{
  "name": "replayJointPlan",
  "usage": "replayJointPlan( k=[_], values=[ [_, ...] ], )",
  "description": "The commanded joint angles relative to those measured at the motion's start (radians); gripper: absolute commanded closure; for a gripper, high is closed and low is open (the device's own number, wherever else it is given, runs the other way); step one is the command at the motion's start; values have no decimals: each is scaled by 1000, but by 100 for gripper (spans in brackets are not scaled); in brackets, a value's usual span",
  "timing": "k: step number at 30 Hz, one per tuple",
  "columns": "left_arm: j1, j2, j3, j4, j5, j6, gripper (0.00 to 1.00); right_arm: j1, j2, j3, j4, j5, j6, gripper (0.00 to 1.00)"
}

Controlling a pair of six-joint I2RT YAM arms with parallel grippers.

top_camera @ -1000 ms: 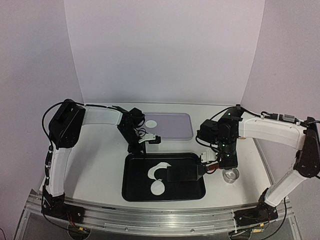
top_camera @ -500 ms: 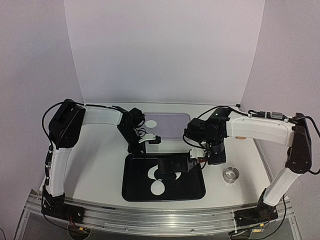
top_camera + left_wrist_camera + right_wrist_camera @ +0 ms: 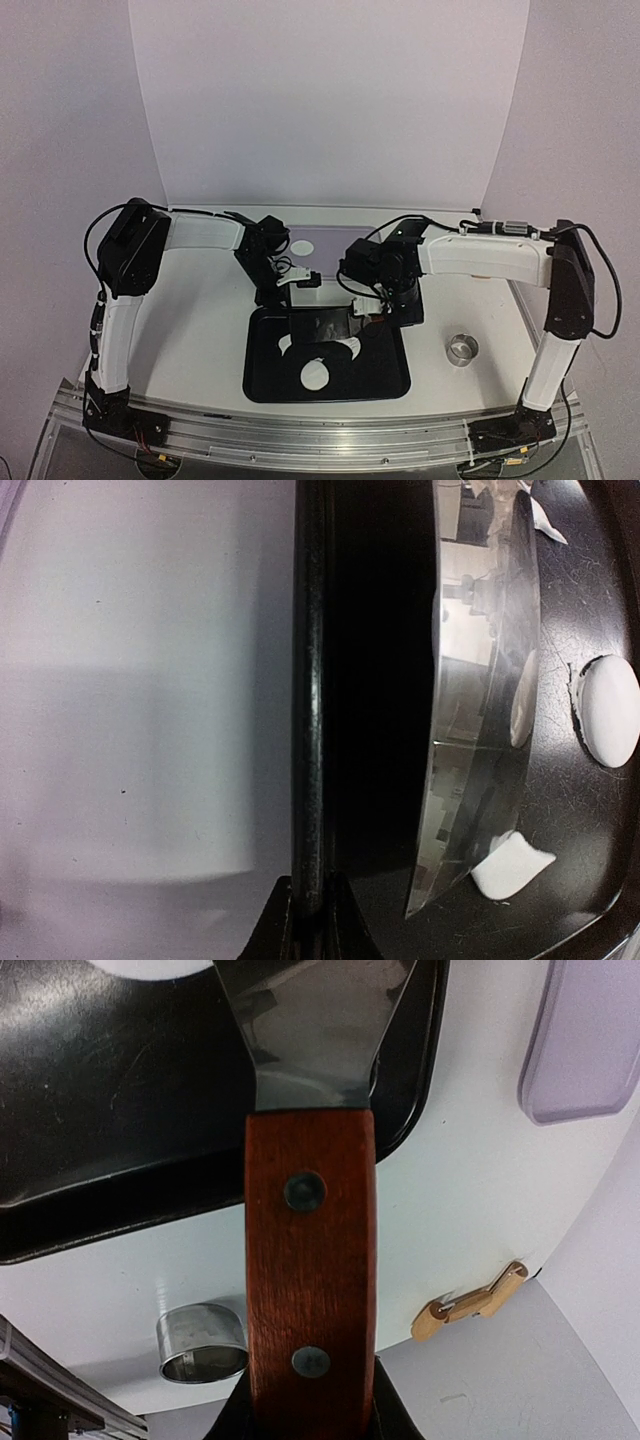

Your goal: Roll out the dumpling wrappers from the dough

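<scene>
Scraper (image 3: 310,1260) over tray (image 3: 395,385): mind the blade angle.
Your left gripper (image 3: 305,935) is clamped on the tray's far rim, near the middle of the bench (image 3: 200,330). Your right gripper (image 3: 310,1405) grips the scraper over the dough (image 3: 510,865) there. A steep blade could tear the cut wrapper (image 3: 612,710) alongside.

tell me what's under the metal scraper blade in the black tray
White dough pokes out from both ends of the scraper blade, on the black tray. How much dough lies beneath is covered. The round dumpling wrapper lies clear of it.
</scene>
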Motion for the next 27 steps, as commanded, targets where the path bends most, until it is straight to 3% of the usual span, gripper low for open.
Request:
replayJointPlan(
  k=[1,9,27],
  values=[
    [0,-15,17,35,-39,37,100,14,31,26,49,33,-17,100],
    [-1,-19,5,44,-44,38,100,13,-128,-220,93,39,-38,100],
    [0,-17,17,38,-48,38,100,68,-297,-372,65,-80,-18,100]
  ],
)
